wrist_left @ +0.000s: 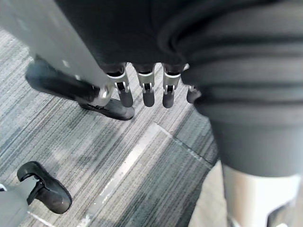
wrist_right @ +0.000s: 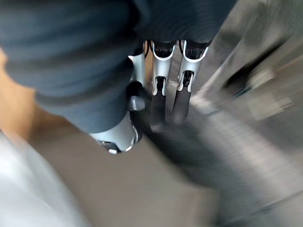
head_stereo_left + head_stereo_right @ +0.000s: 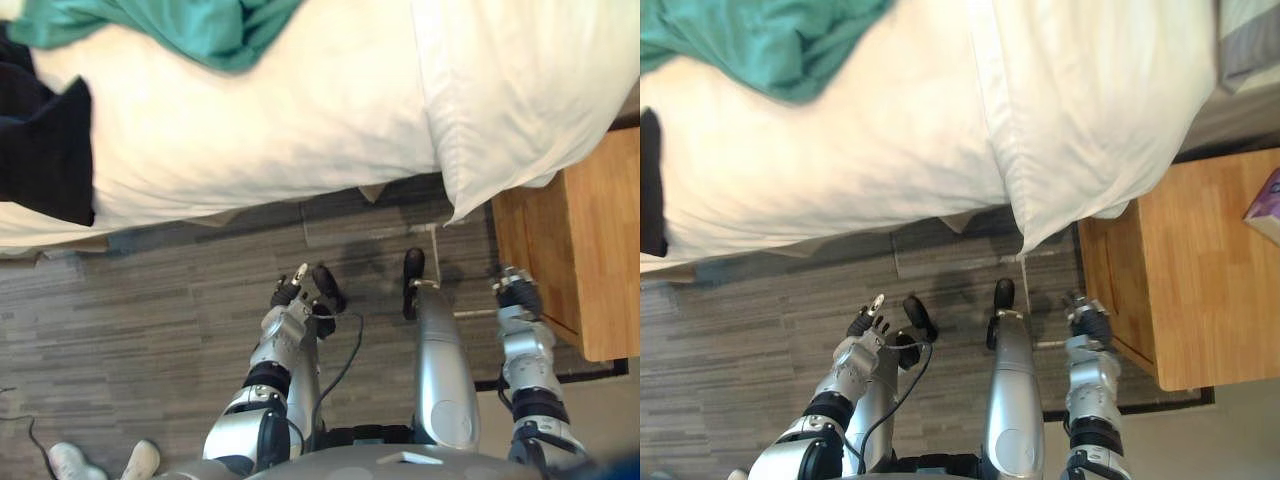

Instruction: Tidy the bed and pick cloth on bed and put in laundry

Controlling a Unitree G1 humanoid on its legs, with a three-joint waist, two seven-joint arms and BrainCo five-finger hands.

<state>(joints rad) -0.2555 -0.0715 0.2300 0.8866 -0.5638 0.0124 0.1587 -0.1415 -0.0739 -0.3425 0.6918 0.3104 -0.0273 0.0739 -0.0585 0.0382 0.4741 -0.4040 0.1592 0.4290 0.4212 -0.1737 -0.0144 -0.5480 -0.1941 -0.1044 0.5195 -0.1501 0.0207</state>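
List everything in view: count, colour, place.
teal cloth: 1, teal green, on the bed's far left
black cloth: 1, black, bed's left end
pillow: 1, white, bed's right end, overhanging the near edge
bed: 1, white cover, ahead
nightstand: 1, light wood, right of the bed
purple item: 1, on the nightstand, cut off
floor: grey planks
person's shoes: 2, white, lower left
left hand: silver, over floor, fingers relaxed, empty
right hand: same, by the nightstand
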